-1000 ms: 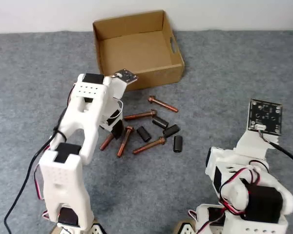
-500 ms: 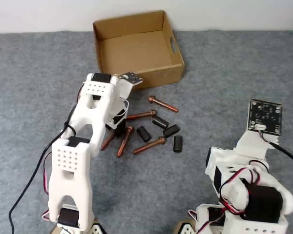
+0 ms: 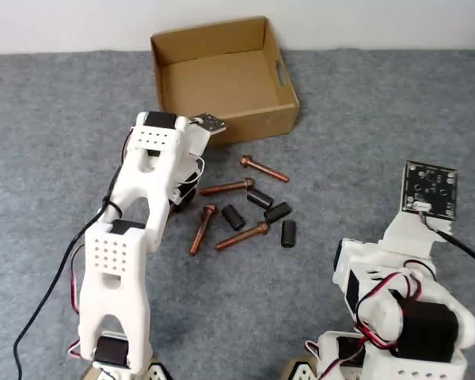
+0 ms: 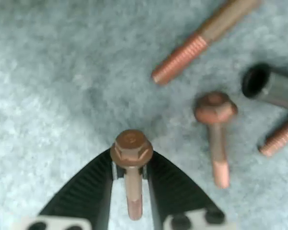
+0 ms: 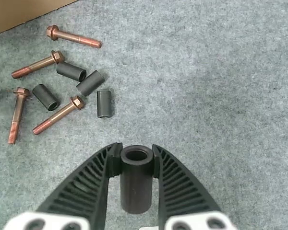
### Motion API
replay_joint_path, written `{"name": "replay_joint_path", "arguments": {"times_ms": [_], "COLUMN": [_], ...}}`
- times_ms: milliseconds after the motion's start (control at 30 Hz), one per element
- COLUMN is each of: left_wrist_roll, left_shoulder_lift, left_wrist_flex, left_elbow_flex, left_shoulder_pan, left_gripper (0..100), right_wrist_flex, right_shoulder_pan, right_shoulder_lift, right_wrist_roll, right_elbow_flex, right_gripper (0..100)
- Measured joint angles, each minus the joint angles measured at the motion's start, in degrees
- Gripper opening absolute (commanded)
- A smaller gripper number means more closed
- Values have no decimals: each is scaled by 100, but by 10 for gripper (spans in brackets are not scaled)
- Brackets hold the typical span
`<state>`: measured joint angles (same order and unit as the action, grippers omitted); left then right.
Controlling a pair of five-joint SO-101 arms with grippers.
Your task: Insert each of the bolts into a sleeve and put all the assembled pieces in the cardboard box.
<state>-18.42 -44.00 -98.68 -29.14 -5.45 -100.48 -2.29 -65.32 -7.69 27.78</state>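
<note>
My left gripper [image 4: 131, 160] is shut on a copper bolt [image 4: 131, 147], held head-out just above the carpet. In the high view this arm [image 3: 154, 154] stands over the left end of the pile. My right gripper [image 5: 136, 151] is shut on a black sleeve [image 5: 137, 179], bore facing out, held back at the lower right on its arm [image 3: 404, 293]. Several loose bolts [image 3: 241, 236] and several black sleeves [image 3: 277, 212] lie mixed on the carpet between the arms. The cardboard box [image 3: 257, 125] sits open behind them, with nothing in it.
Beside the held bolt lie another bolt [image 4: 215, 129], a threaded shank [image 4: 201, 40] and a sleeve's open end [image 4: 271, 88]. Grey carpet spreads bare to the right of the pile [image 5: 206, 72]. The box's corner [image 5: 19, 12] shows beyond the bolts.
The left arm swung in over the pile's left end, and the leftmost bolt is gone from the carpet, now held in its gripper. The right arm has not moved.
</note>
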Motion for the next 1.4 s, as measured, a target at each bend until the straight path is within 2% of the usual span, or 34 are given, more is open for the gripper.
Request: {"name": "replay_joint_path", "arguments": {"times_ms": [233, 467, 633, 867, 1033, 1167, 1400], "left_wrist_roll": [18, 607, 580, 1582, 2514, 3068, 3209], "left_shoulder_lift": [2418, 4800, 6215, 8105, 9354, 10312, 12105], "left_wrist_flex": [0, -9, 35, 1222, 1732, 2189, 3279], "left_elbow_flex": [1477, 3297, 4202, 5310, 6145, 6804, 7842], "left_shoulder_pan": [0, 0, -290, -360, -360, -360, -360], "left_gripper": [3, 4, 4, 3, 3, 3, 3], "right_wrist_flex": [0, 0, 26, 932, 1908, 2303, 3270], "right_shoulder_pan": [0, 9, 0, 9, 44, 686, 2268], "right_shoulder_lift": [-97, -738, -949, -993, -967, -985, -967], "right_wrist_roll": [387, 686, 695, 695, 545, 149, -484], "right_elbow_flex": [0, 0, 26, 756, 1284, 1662, 2330], "right_gripper": [8, 8, 8, 8, 8, 8, 8]}}
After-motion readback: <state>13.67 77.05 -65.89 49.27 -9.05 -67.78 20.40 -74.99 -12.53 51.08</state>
